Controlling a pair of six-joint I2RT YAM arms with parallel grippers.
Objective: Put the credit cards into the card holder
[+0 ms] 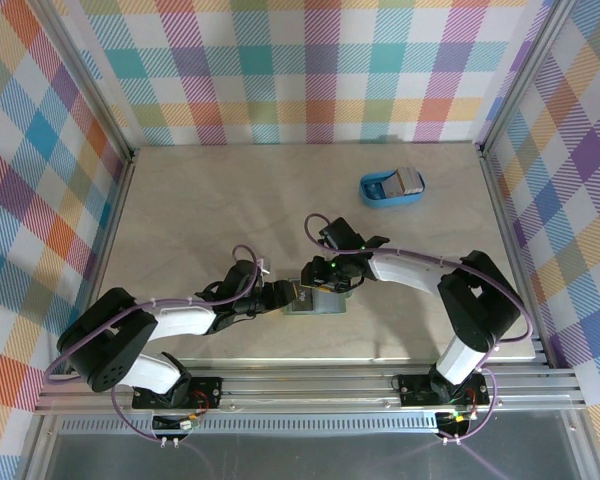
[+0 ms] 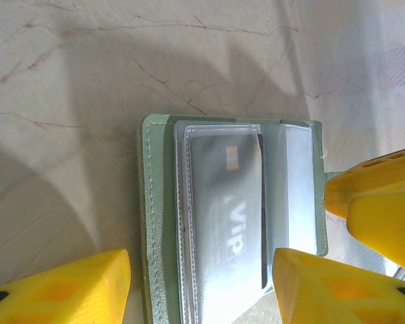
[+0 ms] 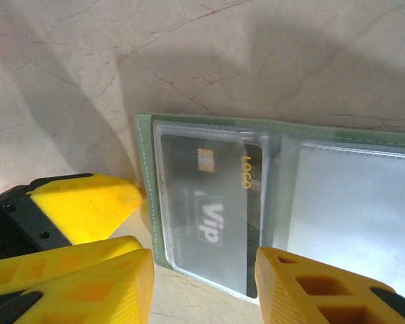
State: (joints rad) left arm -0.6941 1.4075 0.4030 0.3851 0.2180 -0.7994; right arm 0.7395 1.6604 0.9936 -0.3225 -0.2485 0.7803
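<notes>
The sage-green card holder (image 1: 318, 300) lies open on the table between both grippers. Its clear slot pocket holds a grey credit card (image 3: 212, 209) printed "VIP", and a dark strip of the card's side pokes out of the pocket. In the left wrist view the same card (image 2: 226, 202) sits in the card holder (image 2: 155, 223). My left gripper (image 2: 202, 277) is open, its fingers straddling the holder. My right gripper (image 3: 202, 270) is open too, one finger at each side of the card. The grippers (image 1: 298, 294) (image 1: 332, 274) almost touch.
A bright blue tray (image 1: 378, 192) with more cards (image 1: 409, 180) stands at the back right. The right gripper's yellow finger (image 2: 374, 202) intrudes at the holder's edge; the left's finger (image 3: 81, 202) does likewise. Checkered walls enclose the table.
</notes>
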